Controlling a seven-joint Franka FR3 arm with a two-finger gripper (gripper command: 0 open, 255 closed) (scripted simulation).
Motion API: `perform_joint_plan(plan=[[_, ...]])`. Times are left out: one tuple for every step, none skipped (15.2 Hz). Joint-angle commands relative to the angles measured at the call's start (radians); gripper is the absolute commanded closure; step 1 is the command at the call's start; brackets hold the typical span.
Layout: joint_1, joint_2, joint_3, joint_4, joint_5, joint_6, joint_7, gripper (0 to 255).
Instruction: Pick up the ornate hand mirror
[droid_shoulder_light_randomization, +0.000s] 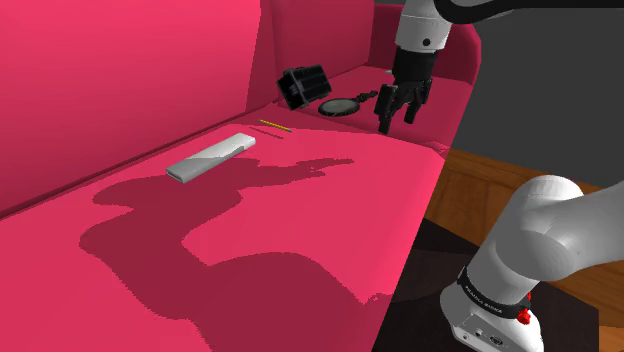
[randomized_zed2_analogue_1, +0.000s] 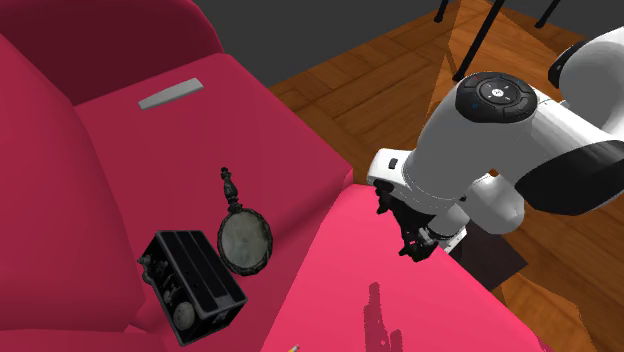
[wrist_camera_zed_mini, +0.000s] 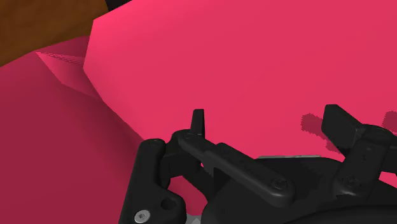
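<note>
I find the hand mirror (droid_shoulder_light_randomization: 342, 105) lying on the sofa seat (droid_shoulder_light_randomization: 300, 220) just beside my hand (droid_shoulder_light_randomization: 398, 122), to its left in the shoulder view, the box (droid_shoulder_light_randomization: 304, 86) just past it. Farther that way lie the thin stick (droid_shoulder_light_randomization: 275, 125), then a flat bar (droid_shoulder_light_randomization: 212, 158), well apart from my hand.

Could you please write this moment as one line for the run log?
phase: pre-grasp | gripper: open, empty | hand mirror: flat on red sofa, untouched

Mirror (droid_shoulder_light_randomization: 342, 105), box (droid_shoulder_light_randomization: 303, 86), stick (droid_shoulder_light_randomization: 274, 125): one each; bars: two
</note>
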Motion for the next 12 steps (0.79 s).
perform_joint_plan(plan=[[0.000, 0.000, 0.000, 0.000, 0.000, 0.000, 0.000, 0], [-0.015, 0.043, 0.010, 0.025, 0.006, 0.017, 0.040, 0], [-0.032, 0.086, 0.019, 0.050, 0.011, 0.033, 0.080, 0], [-0.047, 0.128, 0.027, 0.077, 0.015, 0.048, 0.120, 0], [-0.063, 0.170, 0.034, 0.105, 0.018, 0.061, 0.160, 0], [-0.079, 0.211, 0.041, 0.134, 0.019, 0.072, 0.199, 0], [-0.094, 0.252, 0.047, 0.163, 0.021, 0.082, 0.239, 0], [-0.109, 0.292, 0.052, 0.193, 0.021, 0.091, 0.278, 0], [-0.123, 0.331, 0.056, 0.224, 0.020, 0.098, 0.317, 0], [-0.138, 0.370, 0.059, 0.256, 0.019, 0.104, 0.356, 0], [-0.152, 0.408, 0.061, 0.288, 0.017, 0.109, 0.394, 0], [-0.165, 0.445, 0.063, 0.320, 0.015, 0.113, 0.432, 0]])
